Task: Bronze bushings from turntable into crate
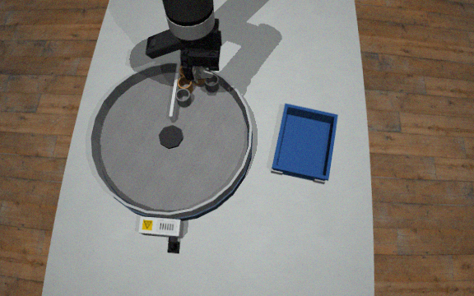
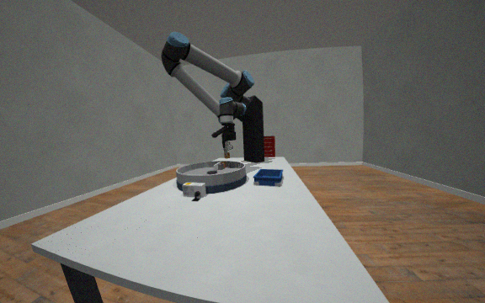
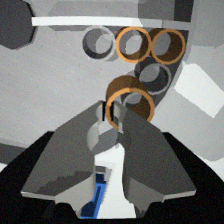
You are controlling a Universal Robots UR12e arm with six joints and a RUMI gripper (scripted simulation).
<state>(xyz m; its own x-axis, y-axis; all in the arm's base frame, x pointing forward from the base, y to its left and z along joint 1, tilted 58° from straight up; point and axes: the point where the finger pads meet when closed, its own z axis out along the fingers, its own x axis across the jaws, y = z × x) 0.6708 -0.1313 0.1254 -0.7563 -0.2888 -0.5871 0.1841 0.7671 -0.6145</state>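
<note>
The gripper (image 1: pixel 192 76) (image 2: pixel 226 152) (image 3: pixel 107 102) pinches the wall of one bronze bushing (image 2: pixel 226 156) (image 3: pixel 131 90) between its tips, above the turntable (image 1: pixel 138 164) (image 2: pixel 213 181) (image 3: pixel 65 75); two other bronze bushings (image 3: pixel 133 29) stand below, just beside it.

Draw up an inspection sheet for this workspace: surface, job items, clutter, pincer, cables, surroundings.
surface: pale table, no spill visible
turntable: bronze bushings and steel bushings grouped beside a white divider; full count unclear
crate: blue, empty
clutter: nothing seen
pincer: shut on the wall of a raised bronze bushing
cables: nothing seen
surroundings: wooden floor, grey walls, red cabinet behind the arm's black pedestal
</note>
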